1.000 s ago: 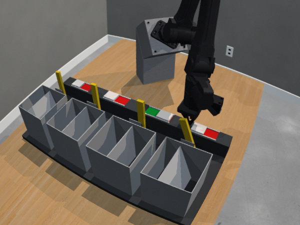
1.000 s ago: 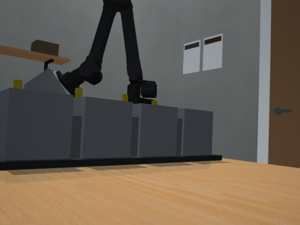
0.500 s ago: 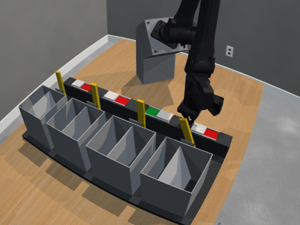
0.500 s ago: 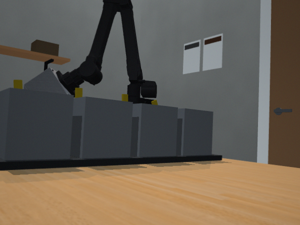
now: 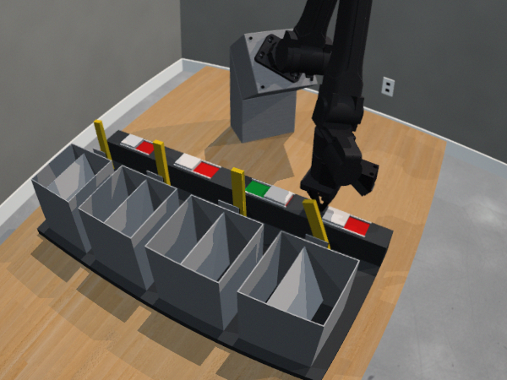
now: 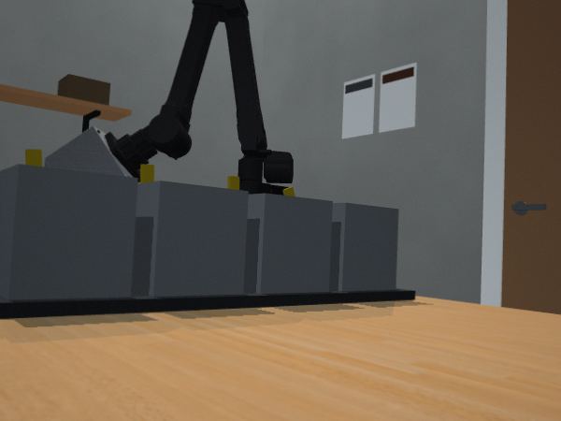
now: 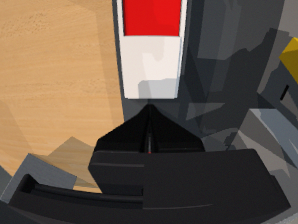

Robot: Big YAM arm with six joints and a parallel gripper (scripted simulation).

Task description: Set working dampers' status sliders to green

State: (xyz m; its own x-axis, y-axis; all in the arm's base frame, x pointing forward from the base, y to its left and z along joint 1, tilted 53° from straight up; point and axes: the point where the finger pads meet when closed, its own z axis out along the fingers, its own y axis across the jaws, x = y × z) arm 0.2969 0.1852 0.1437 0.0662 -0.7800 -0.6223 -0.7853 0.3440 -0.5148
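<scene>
1. Beside the white sliding cover [image 5: 336, 217] [image 7: 151, 67] showing red, I have the black two-fingered gripper [image 5: 322, 203] [image 7: 149, 109] fully closed, holding nothing.
2. Contact looks unlikely, though shadow blurs the edge.

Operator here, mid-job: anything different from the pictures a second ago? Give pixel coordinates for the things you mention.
Nothing visibly changed. The shut gripper [image 5: 323, 206] [image 7: 149, 109] is at the same end slider, its white cover [image 5: 336, 217] [image 7: 150, 67] unmoved and its red patch [image 5: 357, 226] [image 7: 152, 17] showing. Nothing was taken hold of or let go.
</scene>
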